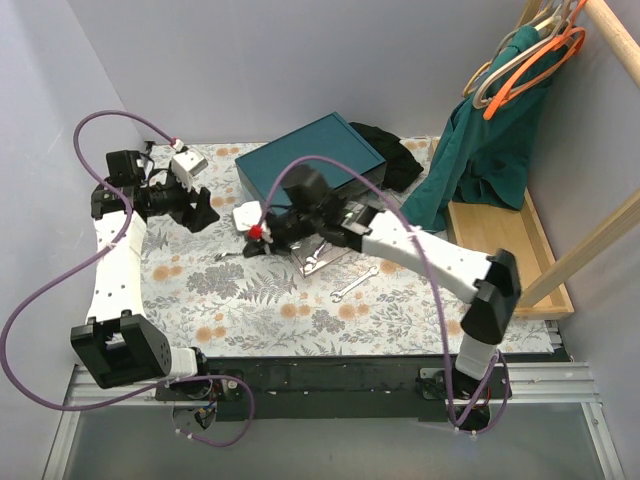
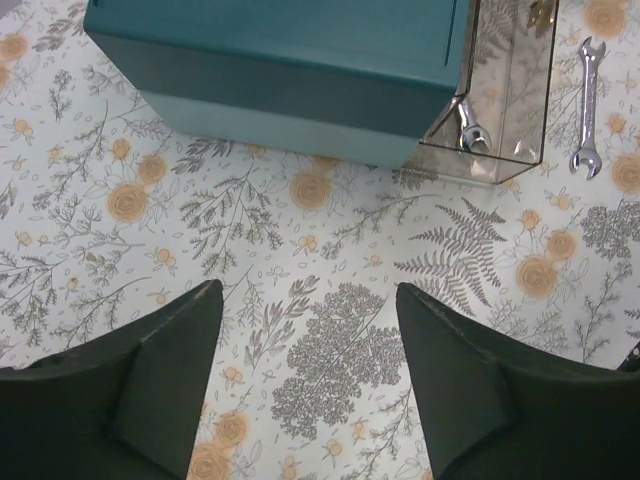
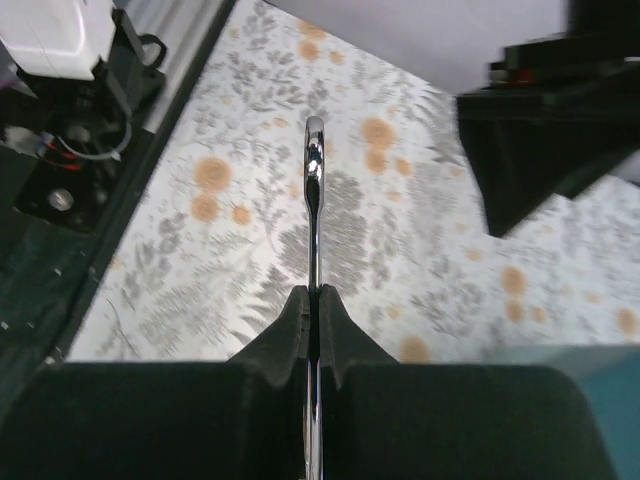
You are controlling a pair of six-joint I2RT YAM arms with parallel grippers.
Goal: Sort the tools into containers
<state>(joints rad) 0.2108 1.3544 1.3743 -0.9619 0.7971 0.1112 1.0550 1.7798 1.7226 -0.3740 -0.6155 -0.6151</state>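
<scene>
My right gripper [image 1: 256, 242] is shut on a silver wrench [image 3: 314, 190], held edge-on above the floral cloth; in the right wrist view the wrench sticks forward out of the closed gripper [image 3: 315, 292]. The teal box [image 1: 310, 155] stands at the back centre, with one drawer [image 1: 322, 258] pulled out to its front. That drawer [image 2: 510, 90] holds a second wrench [image 2: 468, 132]. A third wrench [image 1: 355, 283] lies on the cloth beside the drawer and also shows in the left wrist view [image 2: 587, 105]. My left gripper [image 1: 205, 212] is open and empty, left of the box [image 2: 280, 50]. No screwdrivers are in view.
A black cloth [image 1: 392, 150] lies behind the box. A teal garment [image 1: 480, 150] hangs on hangers at the right above a light wooden tray [image 1: 505, 250]. The left arm's dark gripper [image 3: 540, 140] is close ahead of my right gripper.
</scene>
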